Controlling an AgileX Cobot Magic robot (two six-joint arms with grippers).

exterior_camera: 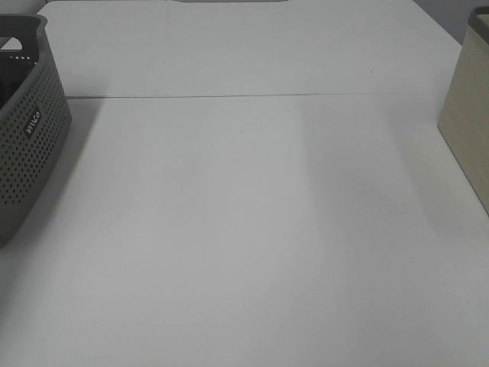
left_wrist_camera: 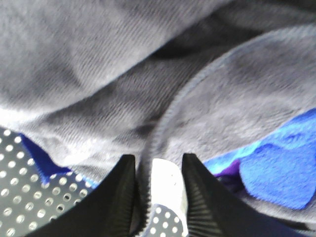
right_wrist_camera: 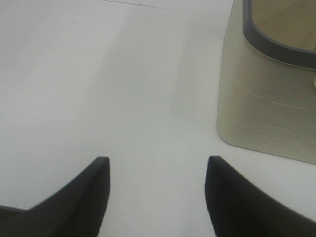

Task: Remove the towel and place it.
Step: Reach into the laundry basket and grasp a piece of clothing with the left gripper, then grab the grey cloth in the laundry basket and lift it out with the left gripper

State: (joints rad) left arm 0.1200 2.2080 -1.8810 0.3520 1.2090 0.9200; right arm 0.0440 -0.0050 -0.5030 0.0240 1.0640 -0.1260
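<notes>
– While the towel (left_wrist_camera: 98,74) lay bunched inside the basket (left_wrist_camera: 24,192), your left end effector (left_wrist_camera: 159,158) was pinching its hemmed edge. A plain white strip sat between the jaws too.

– So what could have gone wrong from there?

– That strip looked to me like a tag. Had you lifted with the basket wall caught, the basket could have tipped or dragged along the counter (exterior_camera: 244,229). A blue cloth (left_wrist_camera: 276,173) lay against the towel and might have ridden out with it. A pinch on the hem alone could also have slipped under so much loose fabric.

– And the right end effector (right_wrist_camera: 158,160)?

– You had it spread wide over bare counter, holding nothing, near the beige bin (right_wrist_camera: 266,98).

– What was hidden?

– The high camera cut off most of the basket and showed you neither arm nor the towel. How much hem was truly gripped, you could not tell, nor how far the towel reached beneath its folds.
</notes>
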